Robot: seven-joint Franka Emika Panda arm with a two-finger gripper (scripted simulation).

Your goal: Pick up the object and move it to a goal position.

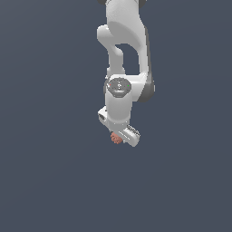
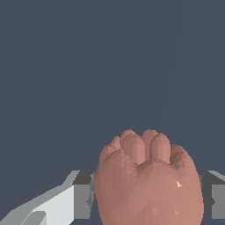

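Observation:
The object is a small reddish-pink, bumpy, fist-shaped thing (image 1: pixel 117 138). In the exterior view it peeks out under the white gripper (image 1: pixel 121 137) at the end of the arm. In the wrist view the object (image 2: pixel 147 180) fills the space between the two fingers (image 2: pixel 83 195), which press against its sides. The gripper is shut on the object. Most of the object is hidden by the hand in the exterior view.
The white arm (image 1: pixel 122 59) reaches in from the top of the exterior view. The surroundings are a plain dark blue-grey surface (image 1: pixel 45 158) with no other objects in view.

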